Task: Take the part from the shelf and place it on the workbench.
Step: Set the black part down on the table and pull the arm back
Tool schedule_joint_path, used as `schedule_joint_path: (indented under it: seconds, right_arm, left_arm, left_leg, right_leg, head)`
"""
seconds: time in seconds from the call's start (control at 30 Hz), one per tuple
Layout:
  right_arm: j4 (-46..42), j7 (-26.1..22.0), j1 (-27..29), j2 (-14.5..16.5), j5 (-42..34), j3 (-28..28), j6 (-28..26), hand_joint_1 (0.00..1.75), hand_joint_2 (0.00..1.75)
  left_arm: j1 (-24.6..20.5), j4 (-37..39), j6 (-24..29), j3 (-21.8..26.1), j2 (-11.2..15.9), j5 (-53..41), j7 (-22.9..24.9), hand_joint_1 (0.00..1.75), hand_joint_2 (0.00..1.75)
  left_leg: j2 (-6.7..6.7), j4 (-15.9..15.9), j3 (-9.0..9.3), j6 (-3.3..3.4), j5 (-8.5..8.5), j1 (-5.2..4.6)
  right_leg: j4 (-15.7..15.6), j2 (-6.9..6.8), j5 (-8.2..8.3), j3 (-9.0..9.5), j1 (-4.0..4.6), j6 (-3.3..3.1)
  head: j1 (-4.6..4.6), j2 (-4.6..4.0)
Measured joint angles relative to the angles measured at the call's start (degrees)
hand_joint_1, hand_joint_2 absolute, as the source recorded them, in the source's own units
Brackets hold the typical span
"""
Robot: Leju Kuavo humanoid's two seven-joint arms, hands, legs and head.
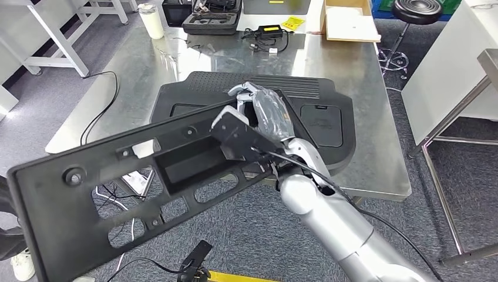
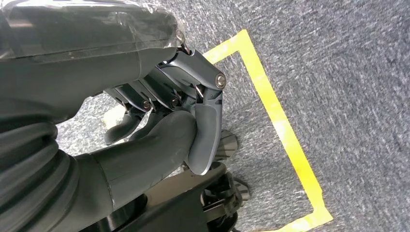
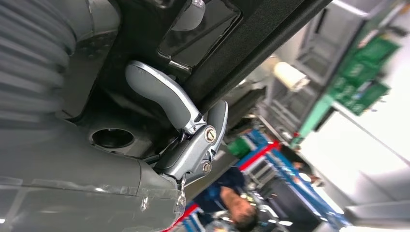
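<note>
My right hand (image 1: 265, 111) grips one end of a long black plastic panel (image 1: 88, 182) with cut-outs. The panel slants from the lower left up to the near edge of the steel workbench (image 1: 352, 76), above the floor. In the right wrist view a grey finger (image 3: 159, 92) hooks over the panel's (image 3: 251, 29) edge. A second wide black part (image 1: 317, 111) lies flat on the workbench just beyond the hand. My left hand (image 2: 159, 121) hangs over the carpet, fingers curled against the thumb with nothing in them.
At the bench's far edge stand a white roll (image 1: 151, 20), a black case (image 1: 211, 20), a charger (image 1: 271, 30) and a cardboard box (image 1: 349, 23). A white table (image 1: 452, 59) stands to the right. Yellow tape (image 2: 280, 121) marks the carpet. A person (image 3: 232, 203) is nearby.
</note>
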Motion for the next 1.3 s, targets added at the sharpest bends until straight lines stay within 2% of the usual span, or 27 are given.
schedule_joint_path:
  seconds: [0.13,0.23,0.43,0.5,0.8,1.07,1.3]
  right_arm:
    - [3.91,2.55,-3.19,1.2,-1.9,1.77,-0.71,1.75,1.75]
    - [5.87,2.39,-5.56,1.8,-4.46,3.59,-2.68,1.75,1.75]
    - [7.97,-5.93,-8.11,2.39,-9.77,6.32,-9.45,1.75,1.75]
    - [8.27,-6.87,-8.46,2.54,-10.59,6.95,-10.99,1.75,1.75]
    - [8.43,0.38,-11.5,3.11,-15.43,9.87,-17.48,1.75,1.75]
    - [8.45,1.1,-16.06,3.17,-15.17,11.12,-19.58,1.75,1.75]
    - [8.45,1.01,-17.31,3.17,-14.82,11.66,-20.16,1.75,1.75]
  left_arm:
    - [-0.63,-0.1,-0.15,0.0,-0.28,-0.74,0.49,1.75,1.75]
    - [-1.03,-0.1,-0.13,0.0,-0.63,-1.15,0.86,1.75,1.75]
    - [-1.06,-0.1,-0.52,0.0,-1.07,-2.74,0.9,1.75,1.75]
    - [-0.98,-0.1,-0.59,0.01,-1.15,-2.9,0.31,1.75,1.75]
    - [-0.35,-0.08,0.12,0.13,-1.26,-2.79,-0.78,1.75,1.75]
    - [-0.32,-0.08,-0.13,0.13,-1.39,-3.97,0.12,1.75,1.75]
    - [-0.31,-0.08,-0.44,0.13,-1.4,-4.29,0.14,1.75,1.75]
  left_leg:
    - [0.0,0.0,0.0,-0.01,0.01,0.0]
    - [0.01,0.0,0.0,-0.01,0.01,0.0]
    - [0.02,0.01,0.0,-0.01,0.01,0.0]
    - [0.02,0.01,0.0,-0.01,0.01,0.0]
    - [0.02,0.01,0.01,-0.02,0.02,0.01]
    - [0.02,0.01,0.01,-0.03,0.02,0.01]
    - [0.02,0.01,0.01,-0.03,0.02,0.01]
  right_leg:
    - [0.0,0.0,0.01,0.0,0.0,0.0]
    - [0.0,0.0,0.02,0.0,0.0,0.0]
    - [-0.01,0.01,0.02,0.0,0.0,0.0]
    - [-0.01,0.01,0.02,0.0,0.0,0.0]
    - [-0.01,0.01,0.04,0.0,0.01,0.0]
    - [-0.02,0.02,0.05,0.0,0.0,0.0]
    - [-0.02,0.02,0.05,0.0,0.01,0.0]
  head:
    - [-0.01,-0.01]
    - [-0.01,-0.01]
    - [0.0,0.01]
    - [0.0,0.01]
    - [-0.01,-0.01]
    - [-0.01,-0.01]
    - [0.0,-0.01]
